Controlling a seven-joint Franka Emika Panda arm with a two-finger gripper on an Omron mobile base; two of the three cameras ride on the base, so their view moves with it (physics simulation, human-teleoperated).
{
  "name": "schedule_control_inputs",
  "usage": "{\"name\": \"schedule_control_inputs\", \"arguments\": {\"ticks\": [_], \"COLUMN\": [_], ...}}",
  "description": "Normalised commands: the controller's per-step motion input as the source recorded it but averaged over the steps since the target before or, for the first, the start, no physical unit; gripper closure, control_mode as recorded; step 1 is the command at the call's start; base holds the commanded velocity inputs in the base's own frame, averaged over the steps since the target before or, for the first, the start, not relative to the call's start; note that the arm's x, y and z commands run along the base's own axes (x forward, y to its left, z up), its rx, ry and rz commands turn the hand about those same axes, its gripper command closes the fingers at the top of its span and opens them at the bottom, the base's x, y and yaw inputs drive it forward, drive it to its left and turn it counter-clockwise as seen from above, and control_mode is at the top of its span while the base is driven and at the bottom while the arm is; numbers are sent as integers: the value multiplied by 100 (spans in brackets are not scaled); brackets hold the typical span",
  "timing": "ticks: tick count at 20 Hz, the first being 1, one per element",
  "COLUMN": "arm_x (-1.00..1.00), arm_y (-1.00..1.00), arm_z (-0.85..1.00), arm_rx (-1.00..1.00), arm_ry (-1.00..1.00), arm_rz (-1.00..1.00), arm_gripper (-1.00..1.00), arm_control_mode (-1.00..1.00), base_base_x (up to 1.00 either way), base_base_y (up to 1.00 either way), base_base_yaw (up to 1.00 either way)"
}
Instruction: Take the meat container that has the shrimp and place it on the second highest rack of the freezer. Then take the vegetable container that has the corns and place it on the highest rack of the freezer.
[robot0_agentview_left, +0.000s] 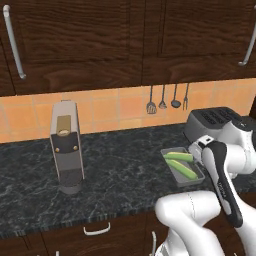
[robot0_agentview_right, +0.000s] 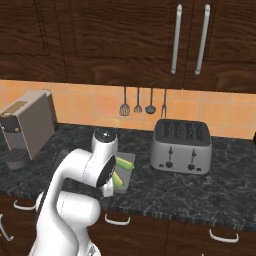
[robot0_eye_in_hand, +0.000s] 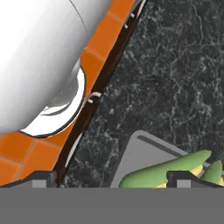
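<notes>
— Fingers hung wide apart over the long grey metal tray of green-yellow corn cobs on the dark marble bench.
— Risk?
— Probably clamping a cob, not the rim, tipping the tray.

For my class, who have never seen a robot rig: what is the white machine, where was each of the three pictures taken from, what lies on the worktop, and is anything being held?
All three pictures are computer-rendered. The white machine is a robot arm on a driving base. Two cameras ride behind it, left and right, looking over a dark stone counter. The third sits on the hand, looking along its tool; the two small dark tips sit wide apart with nothing between them, so nothing is held. On the counter stand a coffee machine and a toaster. Between them lies the vegetable container, a grey tray holding the corns. Utensils hang on the tiled wall.
</notes>
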Motion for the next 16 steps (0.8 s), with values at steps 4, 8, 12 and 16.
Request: {"name": "schedule_control_inputs", "arguments": {"ticks": [4, 8, 12, 16], "arm_x": [0, 14, 15, 22], "arm_y": [-20, -2, 0, 0], "arm_z": [-59, -49, -32, -28], "arm_rx": [0, 0, -1, 0], "arm_ry": [1, 3, 0, 0], "arm_rz": [16, 13, 13, 11], "arm_gripper": [-100, -100, -100, -100], "arm_control_mode": [-100, -100, -100, -100], "base_base_x": [0, 0, 0, 0], "base_base_y": [0, 0, 0, 0], "base_base_yaw": [0, 0, 0, 0]}}
